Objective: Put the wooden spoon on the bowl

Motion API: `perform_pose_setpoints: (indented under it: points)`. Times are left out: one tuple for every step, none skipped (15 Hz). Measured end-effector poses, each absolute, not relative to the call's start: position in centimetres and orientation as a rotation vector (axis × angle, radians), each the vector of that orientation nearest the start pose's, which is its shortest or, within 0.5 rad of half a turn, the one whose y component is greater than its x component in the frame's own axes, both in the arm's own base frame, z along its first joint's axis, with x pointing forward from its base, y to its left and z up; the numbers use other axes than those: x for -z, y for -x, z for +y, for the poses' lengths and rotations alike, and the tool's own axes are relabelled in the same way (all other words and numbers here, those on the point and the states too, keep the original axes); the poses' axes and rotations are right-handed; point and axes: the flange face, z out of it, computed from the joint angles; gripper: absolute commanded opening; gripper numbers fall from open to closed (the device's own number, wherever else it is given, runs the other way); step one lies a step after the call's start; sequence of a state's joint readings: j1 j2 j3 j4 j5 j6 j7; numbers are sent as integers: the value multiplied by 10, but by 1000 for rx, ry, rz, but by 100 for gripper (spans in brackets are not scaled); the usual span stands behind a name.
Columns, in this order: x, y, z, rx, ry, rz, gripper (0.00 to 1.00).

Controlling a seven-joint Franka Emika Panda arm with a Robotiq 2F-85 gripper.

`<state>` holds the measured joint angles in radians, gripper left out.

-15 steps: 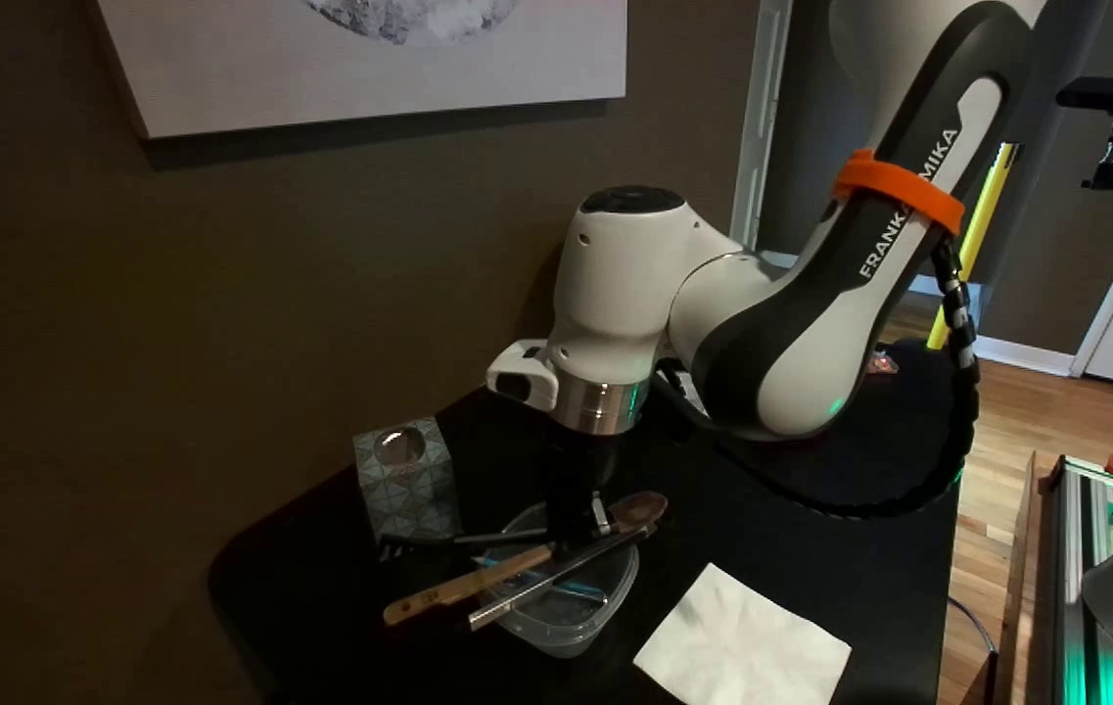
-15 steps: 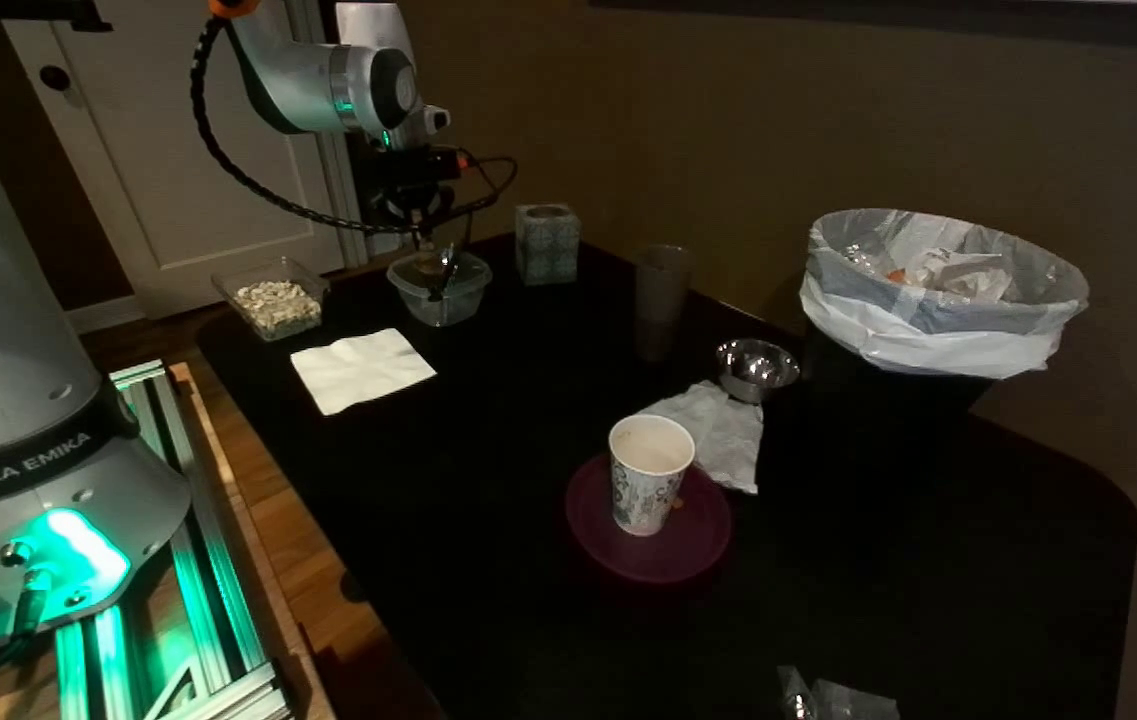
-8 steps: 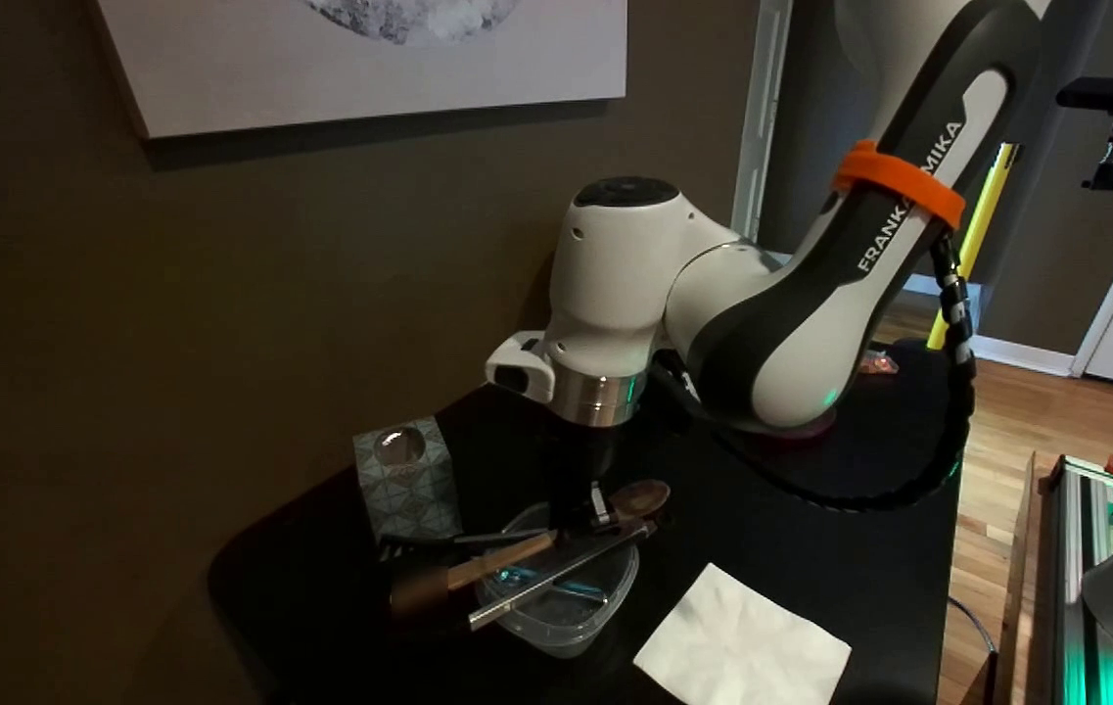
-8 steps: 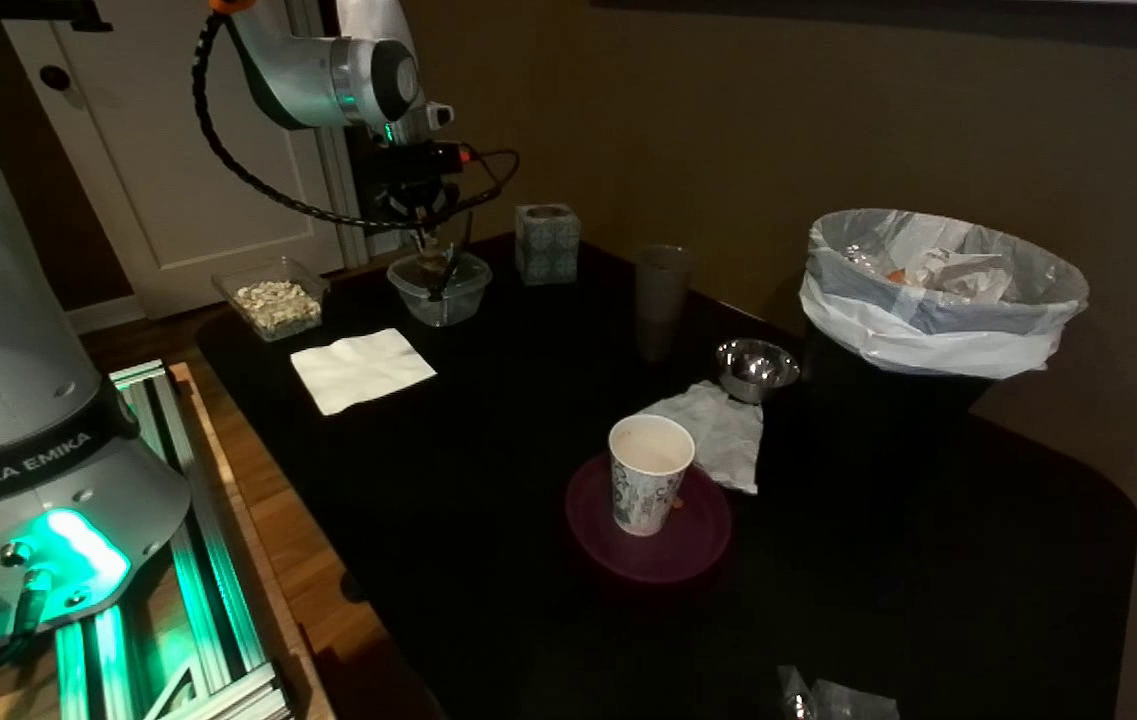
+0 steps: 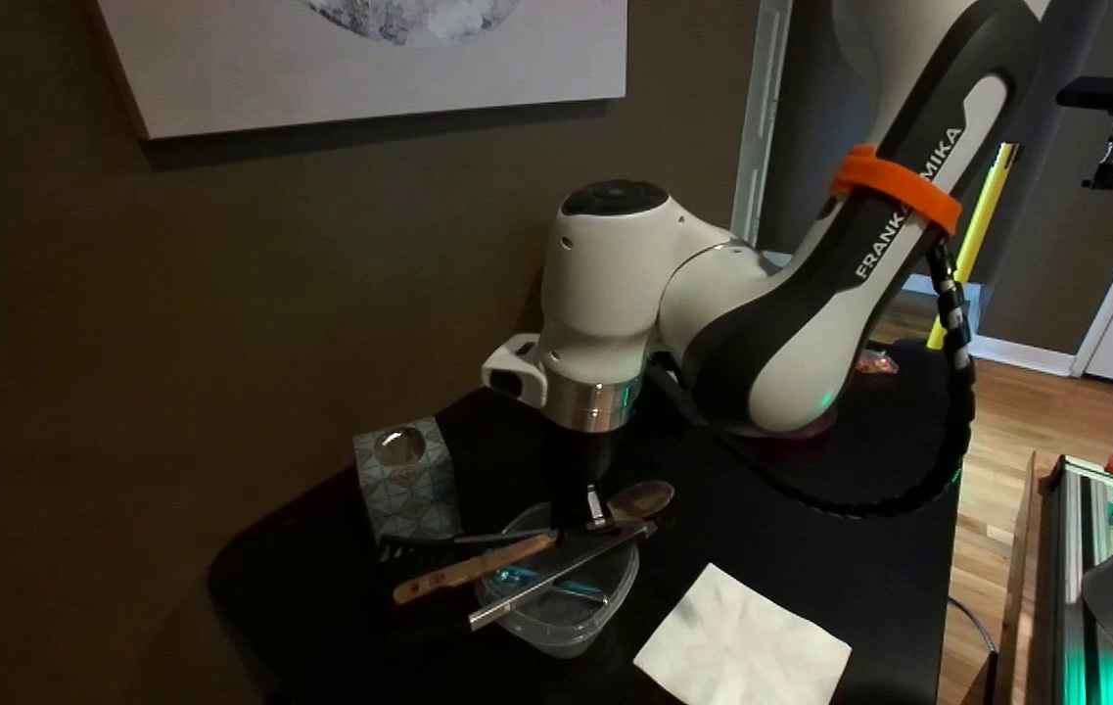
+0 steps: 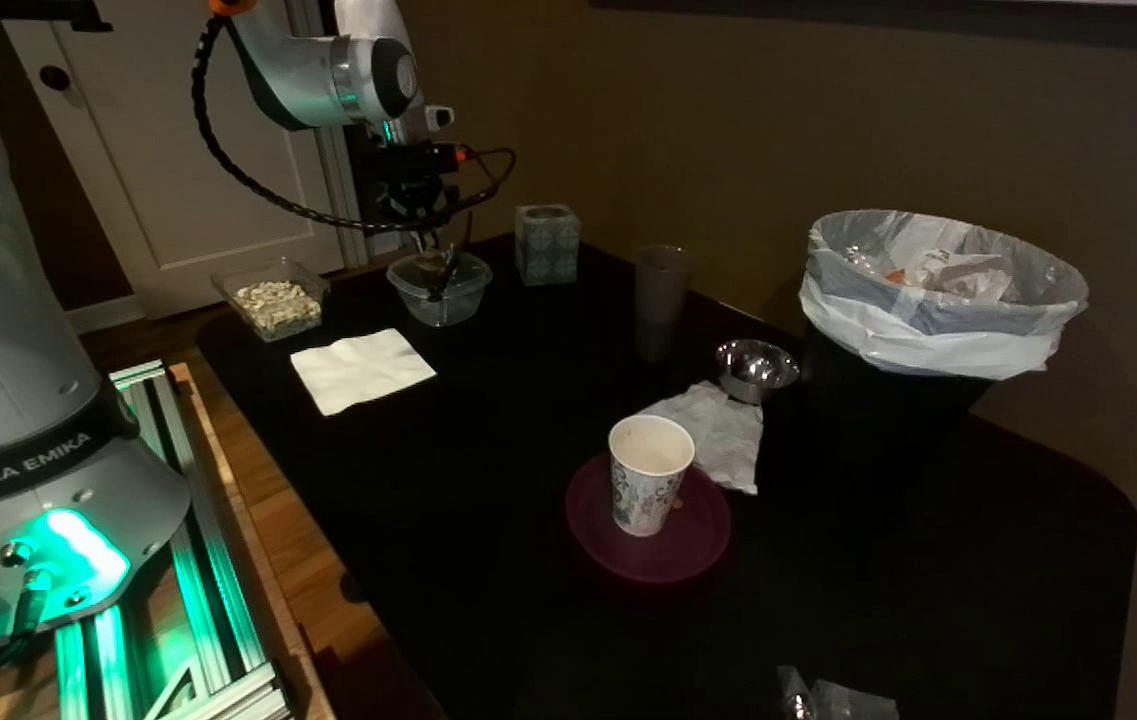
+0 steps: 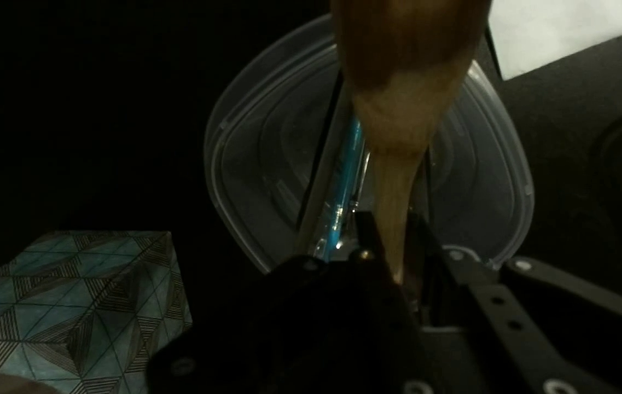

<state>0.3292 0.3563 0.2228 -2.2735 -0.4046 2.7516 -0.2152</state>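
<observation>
The wooden spoon (image 5: pixel 474 572) has a light-brown handle and a darker head, and lies nearly level across the bowl in an exterior view. My gripper (image 5: pixel 579 525) is shut on the spoon near its neck, above the bowl. In the wrist view the fingers (image 7: pixel 391 221) flank the neck of the spoon (image 7: pixel 398 123), whose head points up the picture. The clear, wide bowl (image 5: pixel 564 638) stands beneath and also shows in another exterior view (image 6: pixel 442 302) and in the wrist view (image 7: pixel 488 205). How high the spoon is above its rim is hard to tell.
A silver-handled utensil (image 5: pixel 527 599) and a black fork (image 5: pixel 429 540) stick out over the bowl, with a blue item (image 7: pixel 347 180) inside. A tissue box (image 5: pixel 409 490) and napkin (image 5: pixel 742 636) flank it. A clear tub (image 6: pixel 278 308) stands nearby; a cup (image 6: pixel 644 490) stands farther off.
The gripper and the spoon have shifted slightly; the handle end and the head both sit a little higher in an exterior view. The bowl and other utensils have not moved.
</observation>
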Motion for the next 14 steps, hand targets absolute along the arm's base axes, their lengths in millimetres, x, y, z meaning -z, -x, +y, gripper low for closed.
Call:
perform_pose_setpoints:
  points:
    - [-214, -456, 301, 249, 2733, -1685, 4]
    - [-213, -457, 301, 249, 2741, -1676, 4]
    - [-212, -457, 301, 248, 2746, -1669, 4]
    - [-212, -458, 301, 248, 2751, -1661, 4]
    - [-211, -458, 302, 248, 2753, -1656, 4]
    - [-210, -459, 304, 248, 2753, -1655, 4]
    - [-208, -459, 305, 247, 2751, -1657, 4]
    - [-207, -459, 307, 244, 2749, -1658, 4]
    - [-205, -459, 308, 239, 2747, -1660, 4]
    - [-203, -459, 308, 235, 2746, -1661, 4]
    - [-201, -459, 308, 230, 2745, -1660, 4]
    - [-200, -459, 308, 227, 2746, -1659, 4]
    - [-199, -459, 308, 225, 2748, -1656, 4]
    - [-198, -460, 307, 224, 2751, -1651, 4]
